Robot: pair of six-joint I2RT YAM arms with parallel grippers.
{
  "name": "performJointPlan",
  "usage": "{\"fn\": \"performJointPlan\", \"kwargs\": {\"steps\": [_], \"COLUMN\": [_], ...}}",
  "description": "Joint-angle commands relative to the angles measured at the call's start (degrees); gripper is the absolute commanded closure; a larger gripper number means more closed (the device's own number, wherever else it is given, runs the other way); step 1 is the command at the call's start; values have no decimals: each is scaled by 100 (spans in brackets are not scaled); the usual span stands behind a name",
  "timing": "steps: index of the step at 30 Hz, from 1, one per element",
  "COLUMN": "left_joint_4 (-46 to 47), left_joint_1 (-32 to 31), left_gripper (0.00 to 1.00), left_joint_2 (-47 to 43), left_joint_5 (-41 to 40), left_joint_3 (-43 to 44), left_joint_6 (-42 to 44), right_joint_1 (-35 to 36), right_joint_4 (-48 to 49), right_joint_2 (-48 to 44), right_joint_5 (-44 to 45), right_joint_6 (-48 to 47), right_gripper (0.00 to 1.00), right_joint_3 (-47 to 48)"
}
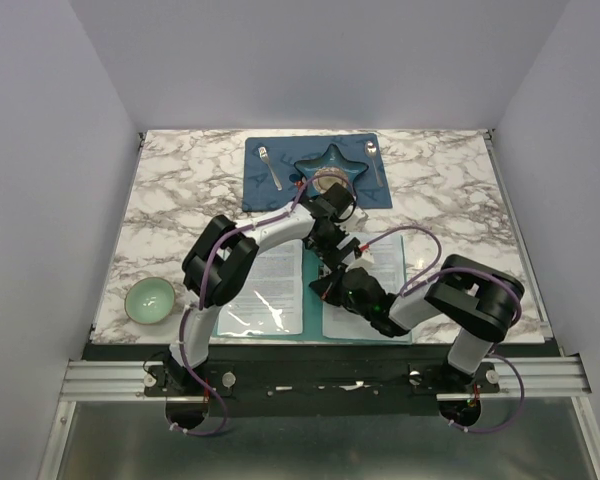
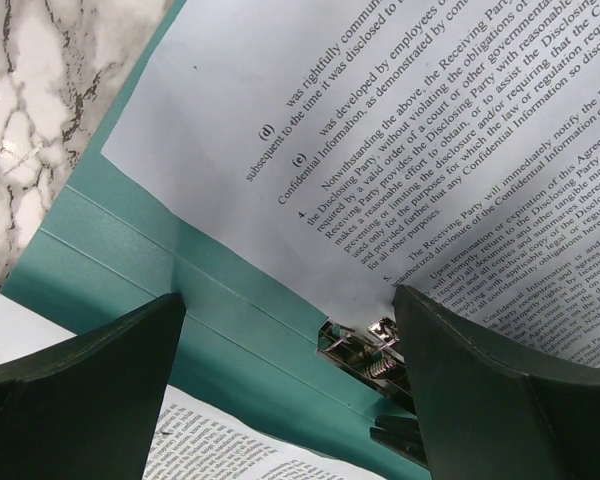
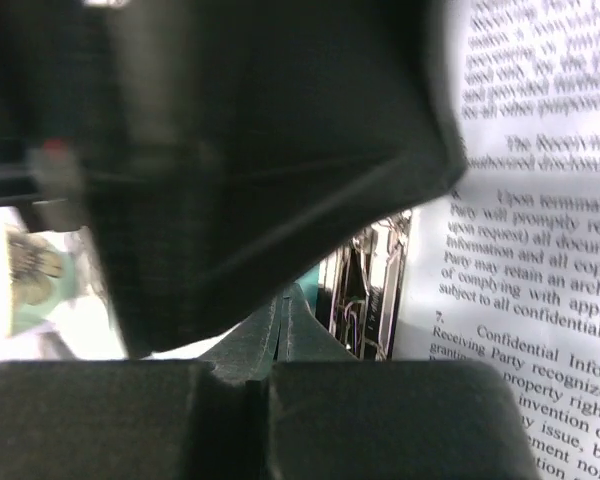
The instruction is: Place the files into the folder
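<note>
The teal folder [image 1: 307, 318] lies open on the marble table, near the front centre. Printed files lie on both halves: one sheet on the left [image 1: 270, 285] and one on the right [image 1: 385, 255]. My left gripper [image 1: 332, 250] is open and empty, straddling the folder's spine [image 2: 210, 300] and the silver clip [image 2: 365, 350]. The right sheet [image 2: 430, 150] reaches up to the clip. My right gripper [image 1: 328, 288] is shut, its tips [image 3: 283, 310] right beside the clip [image 3: 370, 285], under the left gripper. I see nothing between its fingers.
A dark blue placemat [image 1: 280, 195] with a star dish [image 1: 330, 170], a fork [image 1: 270, 168] and a spoon [image 1: 375, 160] lies just behind the folder. A pale green bowl [image 1: 150, 300] stands at the front left. Both arms cross over the folder.
</note>
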Motion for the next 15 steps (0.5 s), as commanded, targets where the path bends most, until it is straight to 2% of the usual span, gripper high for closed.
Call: {"fn": "performJointPlan", "kwargs": {"steps": [1,2,7,15], "left_joint_4": [-670,-661,-635,-652], "left_joint_1": [35,35,35,52], "left_gripper": [4,4,4,4], "left_joint_2": [267,267,241,205], "left_joint_5": [285,303,338,312], "left_joint_3": [-329,-338,-391,-400], "left_joint_6": [-11,-19,-46,7], "right_joint_1": [-66,-66,-84,-111], "right_joint_4": [-2505,-2759,-2797,-2130], "right_joint_2": [488,417,469,654], "right_joint_5": [-118,-101,-109,-197], "right_joint_6": [247,220,150,317], "right_gripper": [99,99,99,99], "right_joint_3": [-530,-477,-380,-494]}}
